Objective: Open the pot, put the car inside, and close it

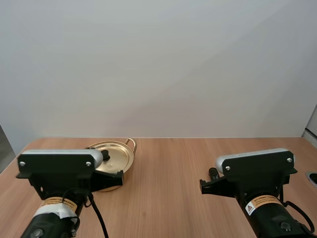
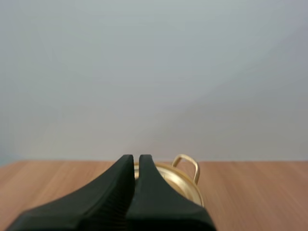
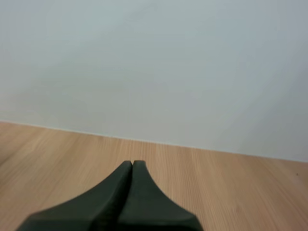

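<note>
A golden pot [image 1: 118,157] with its lid on and a black knob [image 1: 105,153] stands on the wooden table at the left. My left gripper [image 1: 109,181] hovers just in front of the pot, at its near rim. In the left wrist view its fingers [image 2: 136,163] lie together as one dark wedge, and the pot [image 2: 185,187] with a looped side handle [image 2: 187,166] is right behind them. My right gripper [image 1: 212,184] is over the table at the right, with a small black car by it. Its fingers [image 3: 132,166] are shut on nothing, with plain wood ahead of them.
The table [image 1: 173,173] runs to a plain white wall at the back. Open wood lies between the two arms and beyond the right gripper. A small object [image 1: 313,178], cut off by the frame, sits at the table's right edge.
</note>
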You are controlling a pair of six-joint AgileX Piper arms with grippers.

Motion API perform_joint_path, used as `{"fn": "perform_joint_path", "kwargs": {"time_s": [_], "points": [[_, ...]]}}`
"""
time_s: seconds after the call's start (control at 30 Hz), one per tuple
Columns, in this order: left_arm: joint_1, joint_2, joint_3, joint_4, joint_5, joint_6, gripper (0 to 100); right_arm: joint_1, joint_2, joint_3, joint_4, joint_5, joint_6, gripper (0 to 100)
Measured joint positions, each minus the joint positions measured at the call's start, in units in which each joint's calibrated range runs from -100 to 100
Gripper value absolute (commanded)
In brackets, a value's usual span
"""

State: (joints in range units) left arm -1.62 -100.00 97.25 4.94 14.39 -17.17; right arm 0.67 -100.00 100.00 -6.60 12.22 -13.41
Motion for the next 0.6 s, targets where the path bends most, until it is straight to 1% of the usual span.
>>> {"fn": "perform_joint_path", "kwargs": {"time_s": [0.13, 0.23, 0.3, 0.37, 0.43, 0.57, 0.6], "points": [[0.0, 0.0, -3.51, 0.28, -10.24, 2.06, 9, 0.0, 0.0, 0.0, 0.0, -10.47, -2.04, 0], [0.0, 0.0, -7.47, 0.28, -16.39, 6.07, 9, 0.0, 0.0, 0.0, 0.0, -18.15, -5.34, 0], [0.0, 0.0, -10.06, 0.28, -18.06, 8.87, 9, 0.0, 0.0, 0.0, 0.0, -23.74, -6.59, 0], [0.0, 0.0, -12.61, 0.16, -18.16, 11.21, 9, 0.0, 0.0, 0.0, 0.0, -28.6, -6.81, 0], [0.0, 0.0, -14.88, 0.16, -15.58, 12.32, 9, 0.0, 0.0, 0.0, 0.0, -34.2, -7.59, 0], [0.0, 0.0, -17.43, 0.16, -7.89, 12.41, 8, 0.0, 0.0, 0.0, 0.0, -44.7, -12.07, 0], [0.0, 0.0, -18.18, 0.07, -6.71, 12.41, 6, 0.0, 0.0, 0.0, 0.0, -46.91, -13.32, 0]]}}
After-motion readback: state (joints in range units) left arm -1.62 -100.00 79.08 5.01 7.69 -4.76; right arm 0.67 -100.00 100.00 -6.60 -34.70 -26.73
